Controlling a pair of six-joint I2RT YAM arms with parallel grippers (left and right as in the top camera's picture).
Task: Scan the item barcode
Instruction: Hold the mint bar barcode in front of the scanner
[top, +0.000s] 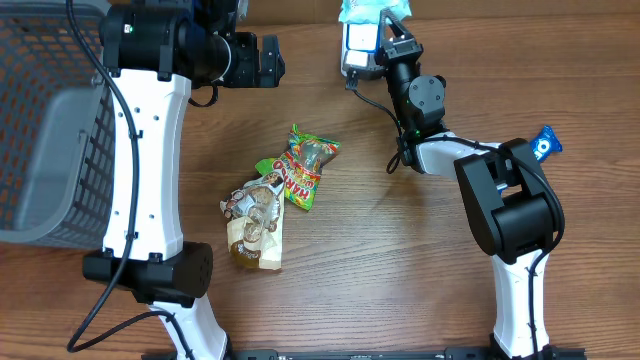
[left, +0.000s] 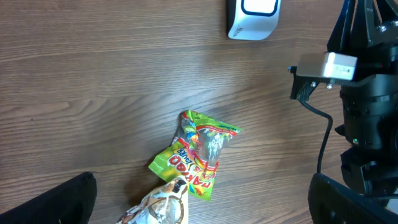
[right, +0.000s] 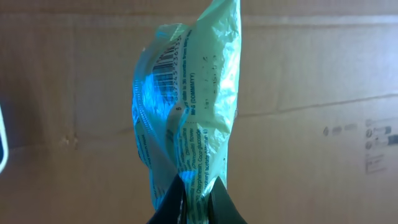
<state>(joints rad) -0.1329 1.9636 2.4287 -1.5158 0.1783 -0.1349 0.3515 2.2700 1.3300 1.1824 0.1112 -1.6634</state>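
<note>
r gripper (right: 198, 190) pinched shut on teal packet (right: 186, 93) by scanner (top: 357, 45); turn barcode (right: 166, 59) to scanner face, hold steady. l gripper (top: 272, 62) wide open, empty.

"What's lying mid-table?"

"A green, red and yellow plastic sweet bag (top: 305, 168). Its near-left end touches a brown-and-white crinkled packet (top: 255, 225). Both lie on the brown wooden table (top: 380, 260)."

"And at the sides?"

"A grey mesh basket (top: 50, 150) sits at the left edge. A small blue wrapper (top: 546, 144) shows at the right, just beside the right arm (top: 505, 205)."

"The grippers?"

"The left gripper (top: 275, 60) is far and left of centre, jaws apart, nothing between them. The right gripper (top: 392, 22) is at the far edge, against a pale blue-green plastic packet (top: 358, 10)."
</note>
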